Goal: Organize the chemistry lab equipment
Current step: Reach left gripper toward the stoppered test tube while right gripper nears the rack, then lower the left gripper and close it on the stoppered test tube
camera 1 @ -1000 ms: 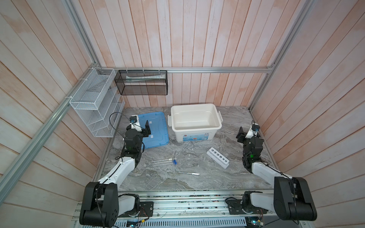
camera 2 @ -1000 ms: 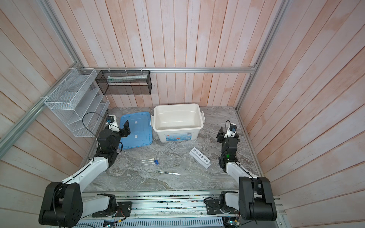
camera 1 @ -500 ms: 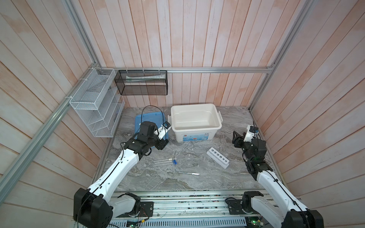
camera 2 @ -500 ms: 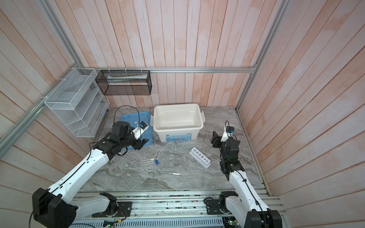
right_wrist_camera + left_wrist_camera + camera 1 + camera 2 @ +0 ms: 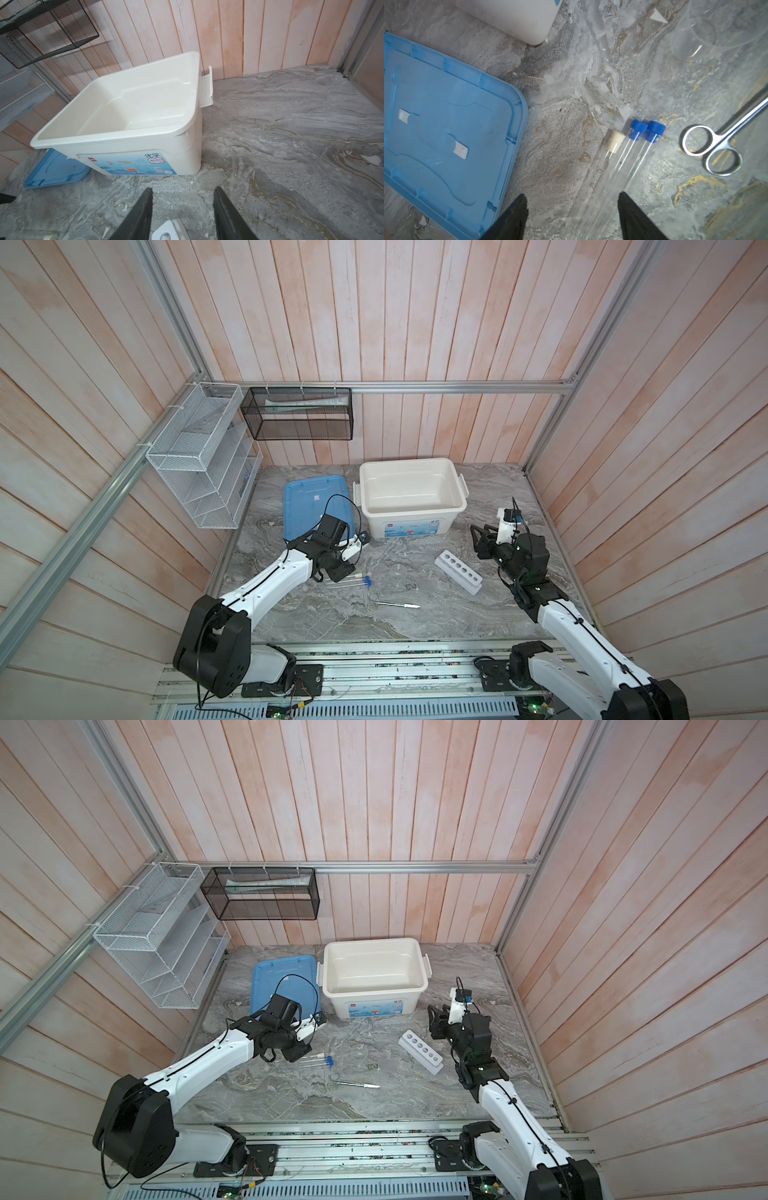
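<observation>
My left fingers [image 5: 512, 218] stood apart, empty, over three capped tubes [image 5: 634, 135] left-centre on desk [image 5: 415, 626] | my right fingers [image 5: 141, 214] hung apart, empty, beside white rack [image 5: 458, 571] | scissors [image 5: 718, 136] lay nearer.

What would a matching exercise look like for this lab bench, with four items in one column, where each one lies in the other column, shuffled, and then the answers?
Column one
1. three tubes
2. six-hole rack
3. scissors
4. blue lid

Column two
A. lying flat, left of the white tub in both top views
B. nearest the front edge of the desk
C. side by side at the left gripper
D. the item closest to the right gripper

Pairs: 1-C, 2-D, 3-B, 4-A
</observation>
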Available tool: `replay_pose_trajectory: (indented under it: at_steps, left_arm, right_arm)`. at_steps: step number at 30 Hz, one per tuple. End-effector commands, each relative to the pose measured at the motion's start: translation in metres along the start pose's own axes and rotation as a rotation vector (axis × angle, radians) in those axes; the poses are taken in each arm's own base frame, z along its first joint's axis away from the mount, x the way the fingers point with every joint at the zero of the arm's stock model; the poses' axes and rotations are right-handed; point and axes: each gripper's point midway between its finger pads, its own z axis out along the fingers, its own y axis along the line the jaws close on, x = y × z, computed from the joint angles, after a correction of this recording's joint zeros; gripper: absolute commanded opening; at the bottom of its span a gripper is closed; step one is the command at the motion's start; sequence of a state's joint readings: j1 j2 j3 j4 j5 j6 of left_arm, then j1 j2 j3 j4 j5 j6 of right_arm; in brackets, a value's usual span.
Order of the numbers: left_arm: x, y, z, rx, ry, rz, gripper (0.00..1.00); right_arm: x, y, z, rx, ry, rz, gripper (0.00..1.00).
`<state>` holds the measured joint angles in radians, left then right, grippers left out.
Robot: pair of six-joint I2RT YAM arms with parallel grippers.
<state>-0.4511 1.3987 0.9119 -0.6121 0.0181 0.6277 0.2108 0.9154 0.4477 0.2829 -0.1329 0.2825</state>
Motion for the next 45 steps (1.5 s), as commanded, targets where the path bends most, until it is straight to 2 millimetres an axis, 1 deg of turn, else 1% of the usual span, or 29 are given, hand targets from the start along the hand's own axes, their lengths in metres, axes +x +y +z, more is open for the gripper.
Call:
replay_pose_trajectory:
  at_steps: [1,6,9,12,18,25,32,37,45]
  left_arm:
    - [0.006,-0.003,0.009,-0.005,0.026,0.048,0.7]
    - [0.018,-0.011,0.014,0.003,0.067,0.072,0.7]
    - [0.024,-0.01,0.019,-0.009,0.093,0.092,0.7]
    - [0.022,-0.007,0.022,-0.029,0.09,0.095,0.7]
    - [0.03,-0.007,0.032,-0.038,0.116,0.12,0.7]
    - [0.035,-0.006,0.041,-0.039,0.141,0.132,0.69]
    - [0.035,-0.005,0.045,-0.031,0.152,0.141,0.69]
    - [0.037,-0.003,0.049,-0.038,0.158,0.143,0.69]
    - [0.041,-0.006,0.055,-0.031,0.166,0.152,0.69]
  right_arm:
    - [0.011,0.002,0.0,-0.01,0.03,0.02,0.46]
    - [0.01,0.007,-0.004,-0.027,0.043,0.0,0.45]
    - [0.007,0.008,-0.006,-0.032,0.029,0.005,0.45]
    - [0.008,0.008,-0.008,-0.037,0.02,0.016,0.45]
    - [0.017,0.005,-0.005,-0.033,0.028,0.029,0.44]
    - [0.02,0.004,-0.003,-0.035,0.03,0.023,0.45]
    - [0.032,0.003,0.001,-0.043,0.052,0.056,0.44]
    - [0.032,0.002,0.002,-0.037,0.051,0.053,0.44]
    - [0.033,0.0,0.005,-0.032,0.057,0.049,0.44]
